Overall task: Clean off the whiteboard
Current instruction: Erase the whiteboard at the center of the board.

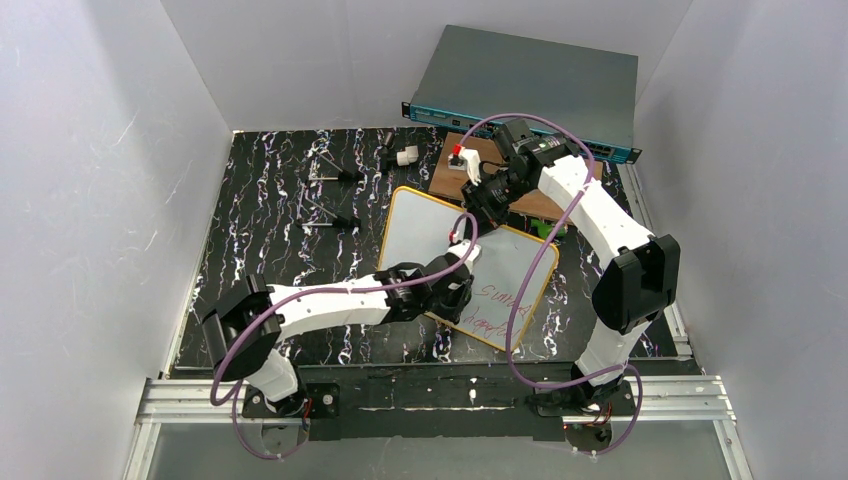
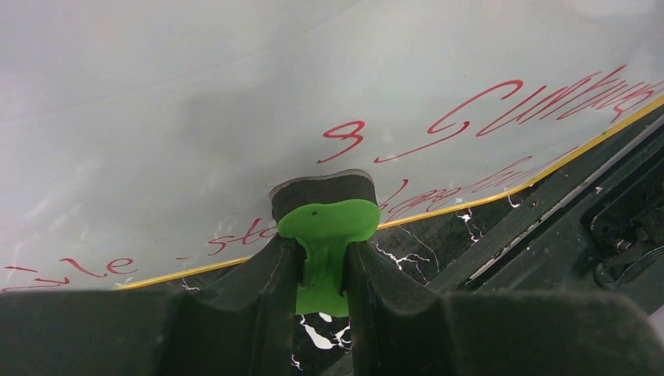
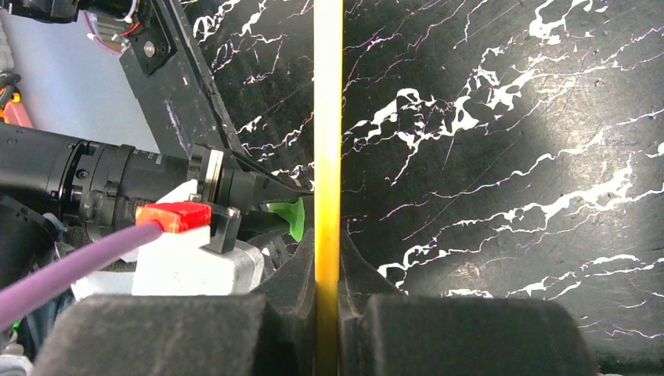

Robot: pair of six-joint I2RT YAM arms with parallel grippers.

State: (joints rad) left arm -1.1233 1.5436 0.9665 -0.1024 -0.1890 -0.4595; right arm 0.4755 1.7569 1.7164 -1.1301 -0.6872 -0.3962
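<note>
The whiteboard [image 1: 430,245] with a thin yellow frame lies mid-table, with red handwriting [image 1: 492,305] on its near right part. My right gripper [image 1: 487,200] is shut on the board's far edge; in the right wrist view its jaws [image 3: 327,266] pinch the yellow frame [image 3: 327,117] edge-on. My left gripper [image 1: 460,290] is shut on a green eraser [image 2: 325,223] with a dark felt pad. The pad rests on the board [image 2: 196,117] near its yellow edge, among the red writing [image 2: 485,102]. The eraser also peeks into the right wrist view [image 3: 291,218].
A brown wooden board [image 1: 520,200] lies behind the whiteboard. A grey-blue box [image 1: 530,85] stands at the back. Two black tools [image 1: 335,175] [image 1: 330,222] and a small white piece [image 1: 405,156] lie on the marbled mat [image 1: 270,220].
</note>
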